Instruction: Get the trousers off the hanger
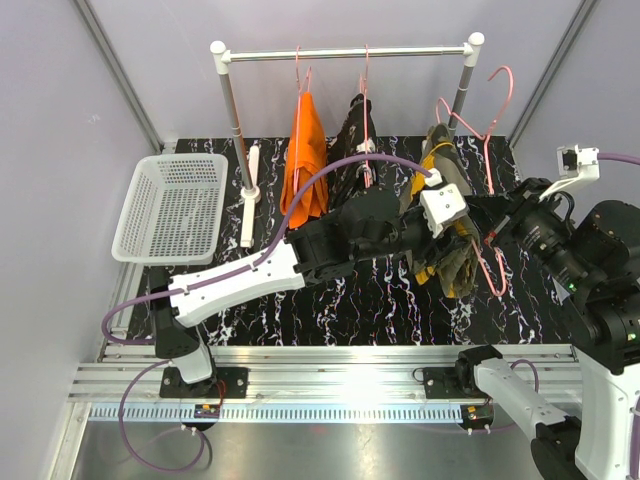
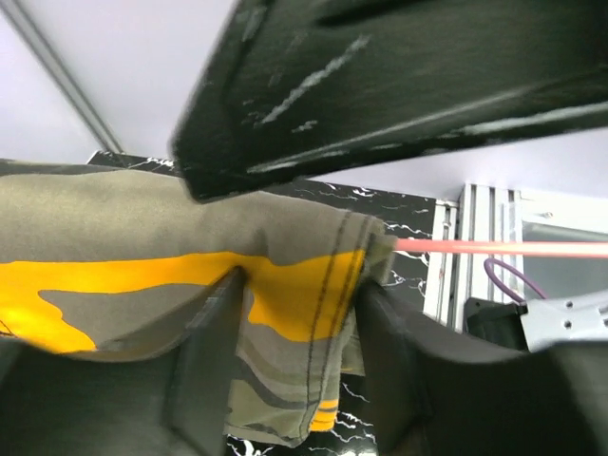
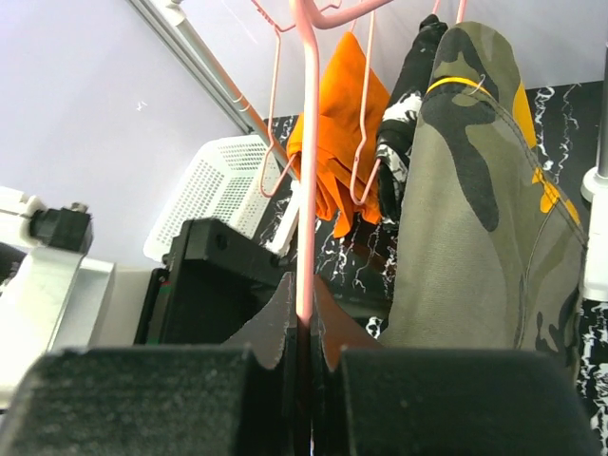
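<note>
Only the right set of jaws is closed: the left gripper (image 2: 299, 328) is closing on a fold of the olive-green trousers (image 2: 142, 223), the right gripper (image 3: 304, 332) is clamped on the pink hanger (image 3: 305, 190). Both are held right of centre, seemingly off the rail (image 1: 340, 52). The stripping step is judged under way; next, cloth should be drawn off the steadied wire.

The left arm (image 1: 235, 283) is white and black, with a purple cable (image 1: 330, 172) (long and thin). The left gripper (image 2: 299, 332) is black and scratched.
</note>
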`<state>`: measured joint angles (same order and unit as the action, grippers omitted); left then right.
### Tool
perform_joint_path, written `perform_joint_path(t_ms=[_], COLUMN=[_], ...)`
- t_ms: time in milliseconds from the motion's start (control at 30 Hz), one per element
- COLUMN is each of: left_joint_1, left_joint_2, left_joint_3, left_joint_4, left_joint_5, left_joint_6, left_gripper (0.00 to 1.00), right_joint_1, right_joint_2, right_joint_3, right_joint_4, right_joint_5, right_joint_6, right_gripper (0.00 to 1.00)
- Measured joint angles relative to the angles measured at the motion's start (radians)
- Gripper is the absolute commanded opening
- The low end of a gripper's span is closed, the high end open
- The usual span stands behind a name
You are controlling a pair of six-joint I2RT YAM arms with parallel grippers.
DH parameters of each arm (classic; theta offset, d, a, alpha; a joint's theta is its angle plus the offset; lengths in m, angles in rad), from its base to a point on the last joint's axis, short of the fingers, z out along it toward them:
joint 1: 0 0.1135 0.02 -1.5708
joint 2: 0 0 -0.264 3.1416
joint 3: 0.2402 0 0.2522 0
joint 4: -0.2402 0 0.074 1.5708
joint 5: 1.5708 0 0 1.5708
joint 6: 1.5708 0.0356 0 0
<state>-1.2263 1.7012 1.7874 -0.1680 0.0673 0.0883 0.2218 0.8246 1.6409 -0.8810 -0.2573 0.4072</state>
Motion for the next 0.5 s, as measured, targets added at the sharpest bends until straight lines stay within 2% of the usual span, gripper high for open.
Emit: perform_joint_path(t_ms=[67, 167, 200, 267, 300, 500], left_joint_1=[0.0, -0.002, -0.004, -0.009, -0.011, -0.025], left_joint_2=[0.002, 0.002, 0.002, 0.002, 0.002, 0.003], left_joint_3=[0.0, 0.0, 0.0, 0.0, 0.0, -0.002], left_joint_4=[0.007, 0.018, 0.023, 0.036, 0.042, 0.064], left_joint_5=[-0.012, -0.036, -0.047, -0.065, -0.074, -0.167], left_joint_6=[-0.004, -0.009, -0.01, -0.018, -0.018, -0.02], left_gripper=[0.59, 0.59, 0.44, 0.25, 0.0, 0.0], right_joint_1=[0.0, 0.0, 0.0, 0.0, 0.0, 0.0], right_joint_2=[-0.002, -0.006, -0.006, -0.006, -0.006, -0.006], right_joint_3=[0.0, -0.004, -0.006, -0.008, -0.008, -0.029], right_joint_4=[0.003, 0.022, 0.027, 0.04, 0.046, 0.064], right_joint_5=[-0.006, -0.026, -0.032, -0.041, -0.043, -0.041], right_joint_6=[0.01, 0.021, 0.026, 0.034, 0.036, 0.042], right_gripper=[0.0, 0.0, 0.0, 0.0, 0.0, 0.0])
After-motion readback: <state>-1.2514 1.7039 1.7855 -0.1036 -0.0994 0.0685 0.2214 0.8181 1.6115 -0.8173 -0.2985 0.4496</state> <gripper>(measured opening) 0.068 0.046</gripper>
